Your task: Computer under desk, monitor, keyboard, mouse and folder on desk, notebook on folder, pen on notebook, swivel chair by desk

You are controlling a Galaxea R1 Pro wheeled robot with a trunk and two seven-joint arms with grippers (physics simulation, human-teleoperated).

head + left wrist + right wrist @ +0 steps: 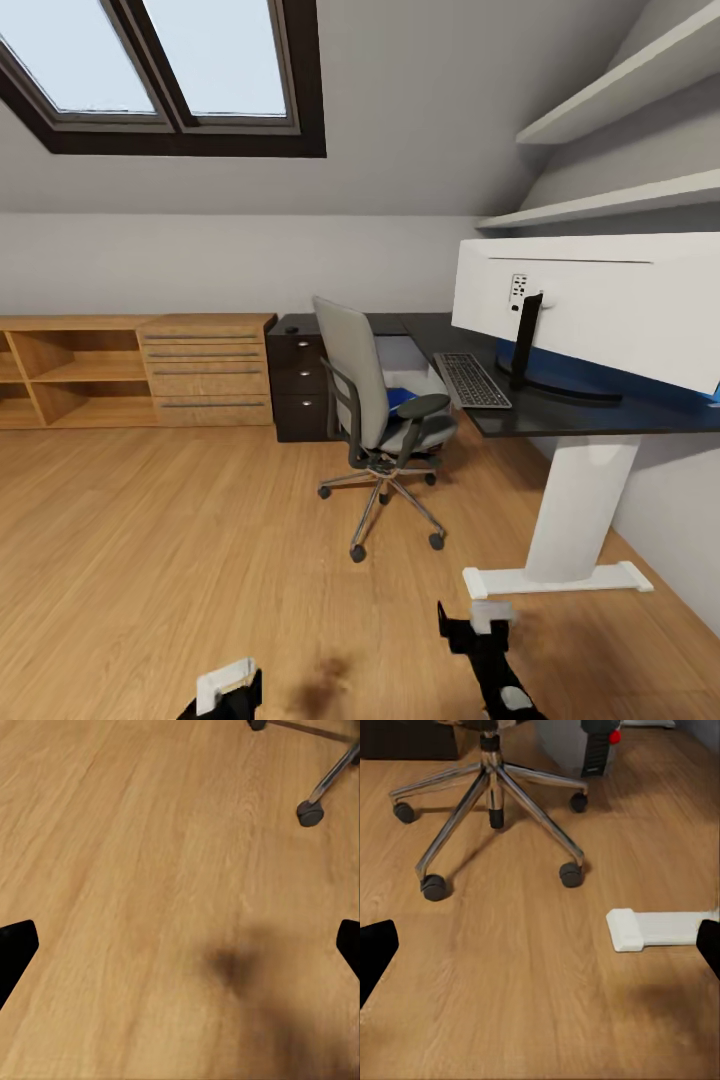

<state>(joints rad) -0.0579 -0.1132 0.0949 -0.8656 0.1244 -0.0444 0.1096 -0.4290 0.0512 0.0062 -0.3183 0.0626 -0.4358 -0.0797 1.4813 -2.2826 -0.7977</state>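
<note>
— Two grippers sit low over the wood floor (150, 560). How do they stand?
— Left gripper (180, 945): its two dark fingertips show at opposite sides of the wrist view with bare planks between them, so the jaws are spread wide and hold nothing. Right gripper (540, 945) is the same, spread apart and empty, above the floor near the desk's white foot (656, 928).
— What comes next, going away from the robot?
— The swivel chair (375, 400). Its chrome star base (491, 802) stands on castors on the floor, just off the front edge of the desk (590, 415). The tall grey back is turned toward the room and the seat faces the desk.
— And the folder?
— A patch of bright blue (400, 398) lies on the chair seat, between the backrest and the near armrest. Most of it is hidden.
— On the desk top?
— The keyboard (472, 380) lies near the front edge, just beside the monitor's round foot. The monitor (600, 305) stands upright with its white back toward the camera.
— The computer?
— A light-grey box with a dark front and a red dot (585, 742) stands on the floor beyond the chair base.
— Farthest back?
— A dark drawer cabinet (298, 385) by the desk's far end, then an oak shelf unit (130, 370) along the wall, under the skylight (170, 70).
</note>
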